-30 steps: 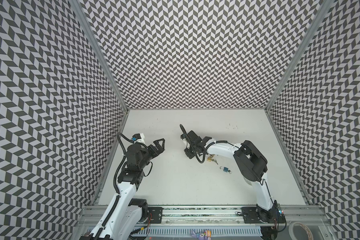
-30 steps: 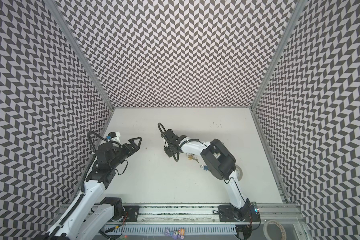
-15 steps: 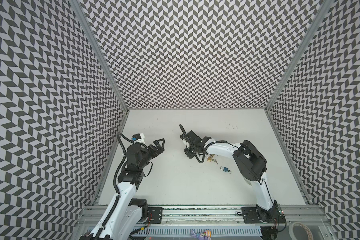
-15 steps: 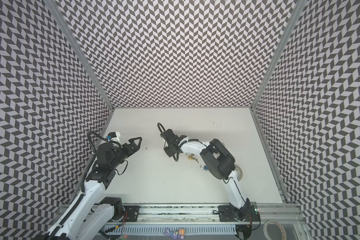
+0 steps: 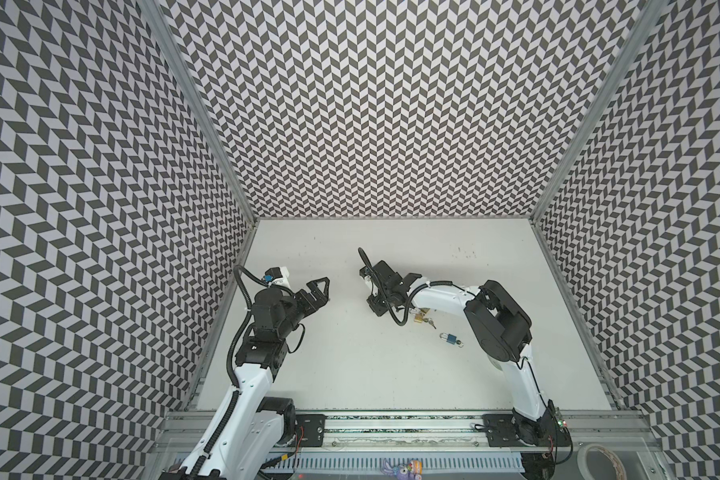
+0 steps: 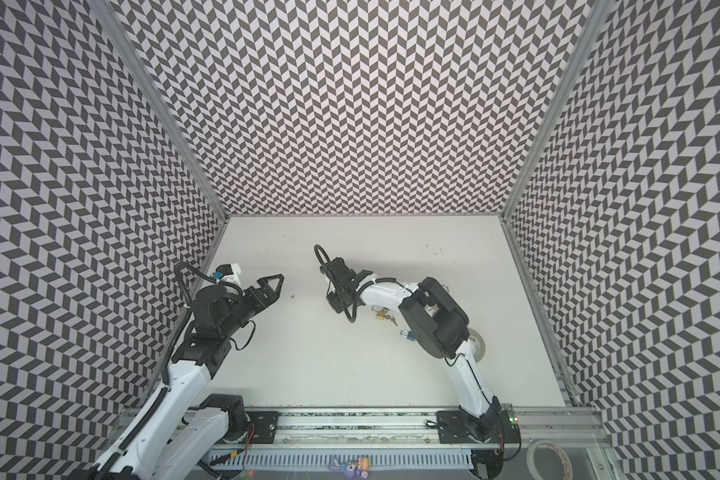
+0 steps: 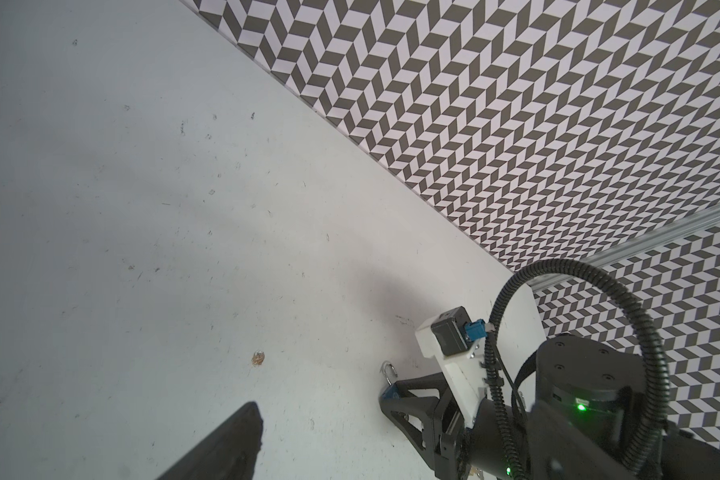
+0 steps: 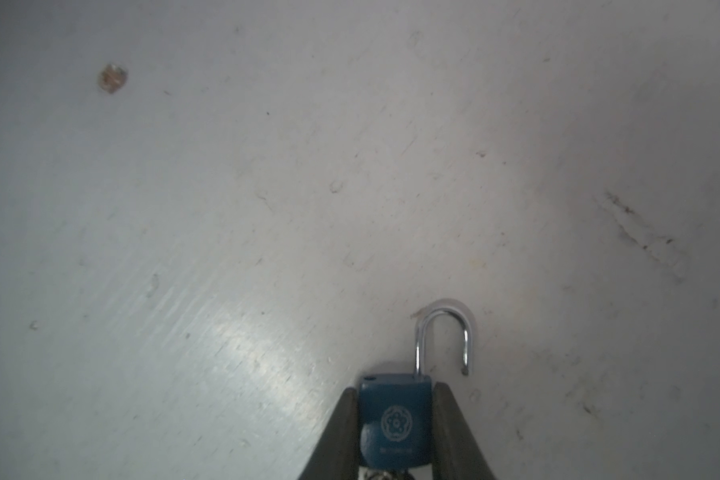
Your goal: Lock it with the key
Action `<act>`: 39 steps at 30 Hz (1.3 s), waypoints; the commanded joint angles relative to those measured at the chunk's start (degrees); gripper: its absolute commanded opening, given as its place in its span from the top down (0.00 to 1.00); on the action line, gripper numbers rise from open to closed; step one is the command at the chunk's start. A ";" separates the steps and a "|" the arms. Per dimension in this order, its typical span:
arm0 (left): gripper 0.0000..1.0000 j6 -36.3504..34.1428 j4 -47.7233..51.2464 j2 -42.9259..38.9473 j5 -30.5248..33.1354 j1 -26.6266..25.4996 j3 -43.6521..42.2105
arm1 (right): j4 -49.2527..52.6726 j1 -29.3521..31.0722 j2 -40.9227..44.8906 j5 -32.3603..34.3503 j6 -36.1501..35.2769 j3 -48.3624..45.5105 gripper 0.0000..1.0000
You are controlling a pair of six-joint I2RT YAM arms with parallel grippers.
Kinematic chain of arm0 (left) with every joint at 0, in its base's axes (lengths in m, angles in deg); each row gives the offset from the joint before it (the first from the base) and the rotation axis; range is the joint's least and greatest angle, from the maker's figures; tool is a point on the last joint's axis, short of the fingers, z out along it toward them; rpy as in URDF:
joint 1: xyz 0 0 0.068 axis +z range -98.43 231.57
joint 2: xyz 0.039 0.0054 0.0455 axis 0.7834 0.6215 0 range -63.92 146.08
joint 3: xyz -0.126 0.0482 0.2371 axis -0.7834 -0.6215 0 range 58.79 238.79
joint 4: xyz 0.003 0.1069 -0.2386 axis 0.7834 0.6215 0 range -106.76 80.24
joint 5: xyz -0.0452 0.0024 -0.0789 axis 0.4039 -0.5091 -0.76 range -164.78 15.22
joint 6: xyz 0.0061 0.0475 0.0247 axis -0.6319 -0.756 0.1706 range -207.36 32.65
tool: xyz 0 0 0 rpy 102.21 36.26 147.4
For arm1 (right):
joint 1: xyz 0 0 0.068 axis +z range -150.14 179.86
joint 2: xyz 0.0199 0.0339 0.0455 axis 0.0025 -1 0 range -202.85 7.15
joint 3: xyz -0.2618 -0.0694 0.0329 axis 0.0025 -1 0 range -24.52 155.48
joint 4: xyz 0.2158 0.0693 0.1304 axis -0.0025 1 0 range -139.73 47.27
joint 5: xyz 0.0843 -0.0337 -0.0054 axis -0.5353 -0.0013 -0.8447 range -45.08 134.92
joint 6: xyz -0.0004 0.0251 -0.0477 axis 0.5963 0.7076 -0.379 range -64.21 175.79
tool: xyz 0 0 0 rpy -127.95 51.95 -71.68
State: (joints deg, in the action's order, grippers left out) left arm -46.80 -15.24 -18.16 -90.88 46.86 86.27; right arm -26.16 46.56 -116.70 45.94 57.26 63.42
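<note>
White table (image 5: pixel 350 374), zigzag walls (image 5: pixel 371 104). In both top views my left gripper (image 5: pixel 326 289) is spread wide. Left wrist view: a silver loop (image 7: pixel 387 370) pokes out ahead of my right gripper (image 7: pixel 391 401). Right wrist view — its fingers (image 8: pixel 337 436) pinch the blue padlock (image 8: pixel 395 419), loop swung open.

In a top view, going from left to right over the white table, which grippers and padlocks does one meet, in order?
Black left gripper, jaws open → black right gripper, closed on a held blue padlock seen from the right wrist → small brass padlock → loose blue padlock with a silver shackle.
</note>
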 commanded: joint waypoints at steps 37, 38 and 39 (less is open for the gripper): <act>0.17 -47.05 -19.67 7.96 -34.95 -4.30 21.57 | -12.92 -7.32 49.37 -29.84 5.20 -26.15 0.96; 0.19 -51.14 -18.82 8.55 -38.52 -4.96 22.54 | -12.53 -7.31 50.46 -30.22 4.81 -26.33 0.96; 0.20 -53.91 -17.34 9.48 -42.65 -5.21 24.05 | -12.33 -7.18 51.71 -30.74 4.72 -26.56 0.96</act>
State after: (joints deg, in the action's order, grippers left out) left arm -86.69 -32.88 -9.97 -121.44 42.80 107.26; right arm -36.73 39.08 -68.42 17.42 62.64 37.50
